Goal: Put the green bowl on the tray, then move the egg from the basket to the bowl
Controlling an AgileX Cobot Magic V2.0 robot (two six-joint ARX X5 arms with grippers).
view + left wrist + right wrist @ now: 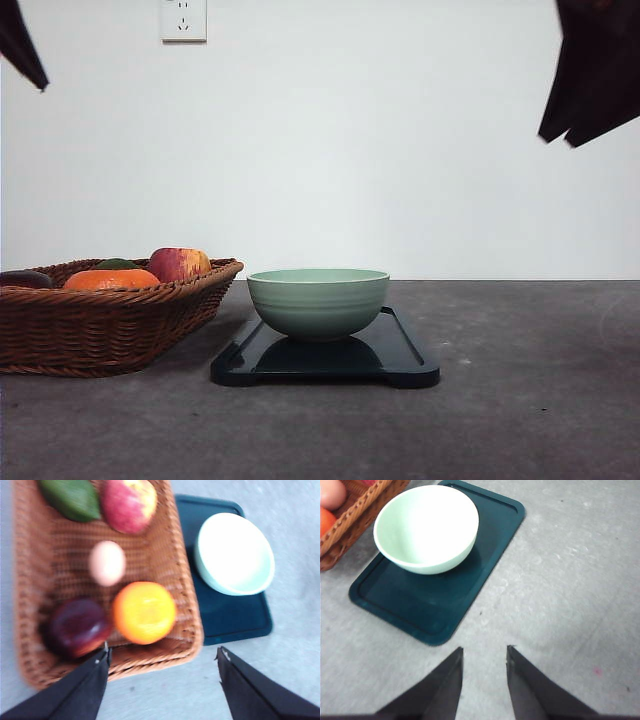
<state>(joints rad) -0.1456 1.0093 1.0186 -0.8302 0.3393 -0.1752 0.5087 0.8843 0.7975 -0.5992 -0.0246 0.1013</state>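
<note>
Green bowl upright and empty on the tray, set about the middle of the tray; tray flat on the grey table, just beside the basket. Egg in the basket among an orange, a red apple, a dark purple fruit and a green item. Left gripper above the basket's edge, jaws spread wide and empty; right gripper above bare table near the tray, jaws apart with a narrower gap, holding nothing.
</note>
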